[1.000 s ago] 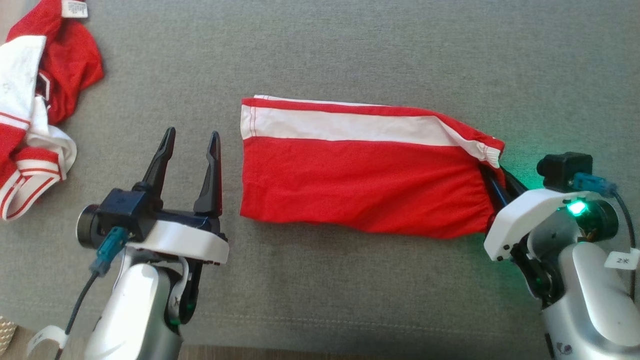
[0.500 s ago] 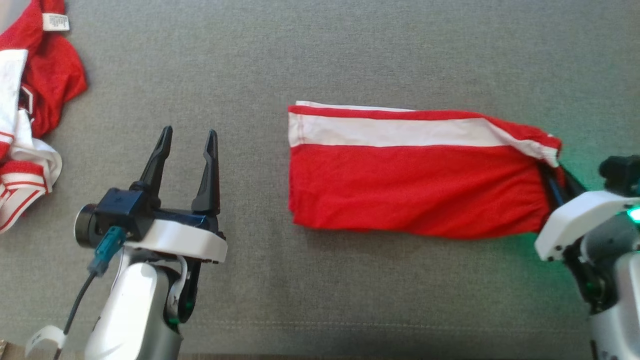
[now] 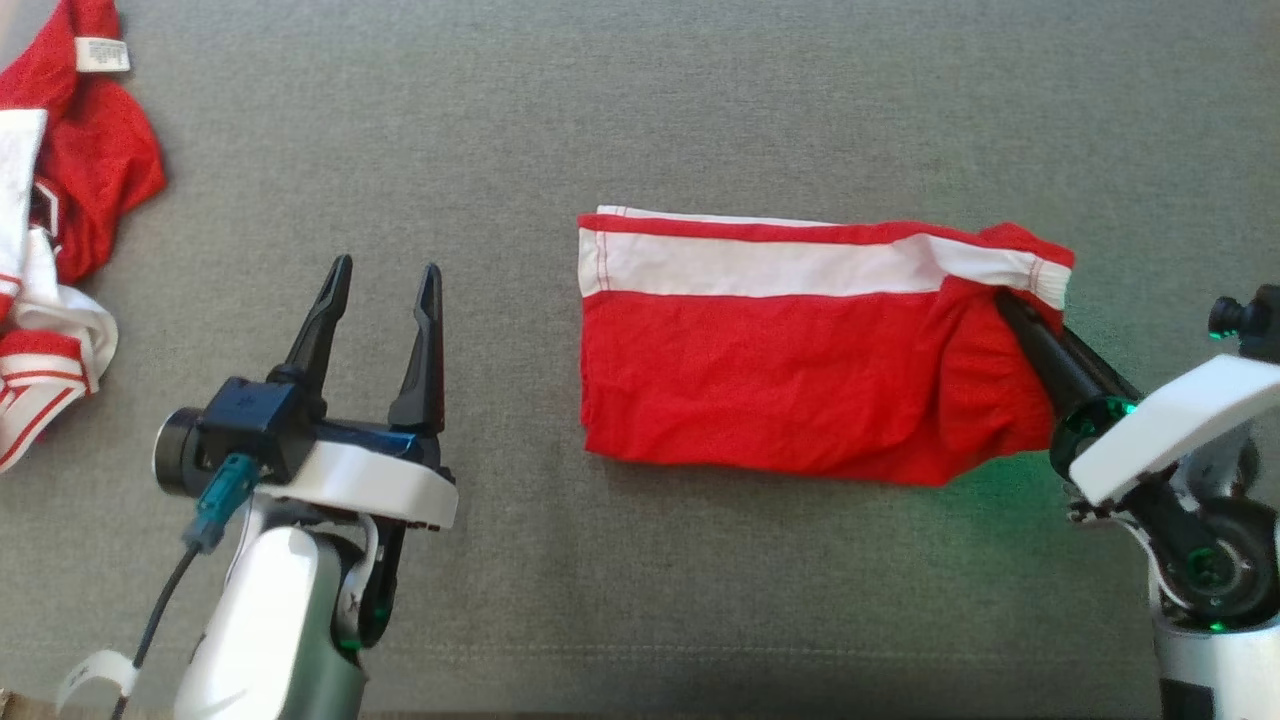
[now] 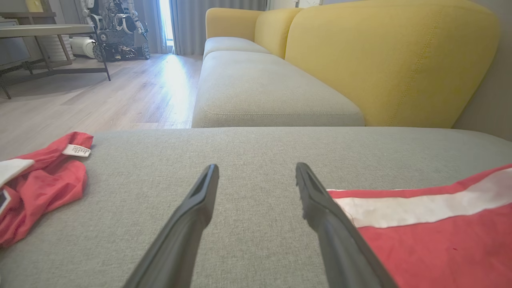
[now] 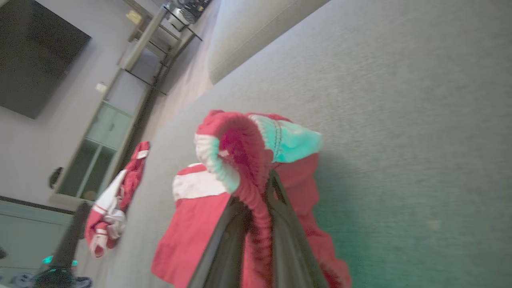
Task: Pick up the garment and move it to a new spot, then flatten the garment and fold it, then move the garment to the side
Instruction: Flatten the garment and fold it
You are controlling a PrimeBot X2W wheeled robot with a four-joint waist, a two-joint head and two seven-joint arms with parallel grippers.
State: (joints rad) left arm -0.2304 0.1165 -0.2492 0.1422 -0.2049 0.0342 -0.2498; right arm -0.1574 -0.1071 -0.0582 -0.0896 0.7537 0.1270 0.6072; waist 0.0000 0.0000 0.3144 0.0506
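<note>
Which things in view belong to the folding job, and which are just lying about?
In the job: folded red shorts; right gripper, shut on their waistband; left gripper, open, clear of the cloth; grey cushion under them.
Lying about: crumpled red-and-white garment at the left edge; yellow sofa backrest.

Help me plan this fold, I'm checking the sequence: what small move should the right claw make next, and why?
Probably carry the waistband leftward over the red shorts toward their hem edge. The right claw is shut on that raised end, the rest lies flat on the cushion, and the left claw hovers open, apart.
</note>
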